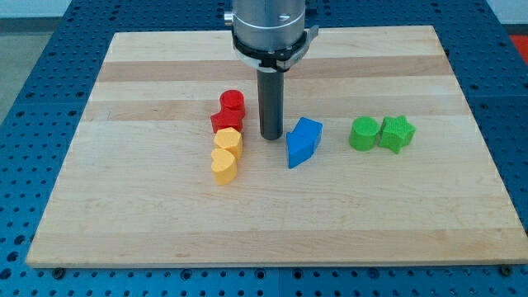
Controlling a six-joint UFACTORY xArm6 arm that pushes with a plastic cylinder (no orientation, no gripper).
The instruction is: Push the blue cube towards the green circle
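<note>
1. My tip [271, 136] stood on the wooden board [148, 231], just left of the blue cube [304, 141]; that side suited a push toward the view's right.
2. The rig had no claw, only a bare rod, so nothing was held; wide or narrow did not apply.
3. The green circle [364, 133] lay to the cube's right, apart from it, touching a green star [397, 133]; the path between looked open.
4. Red blocks [229, 112] and yellow blocks [225, 154] sat lined up on the board in a column left of the tip, away from the likely push line.
</note>
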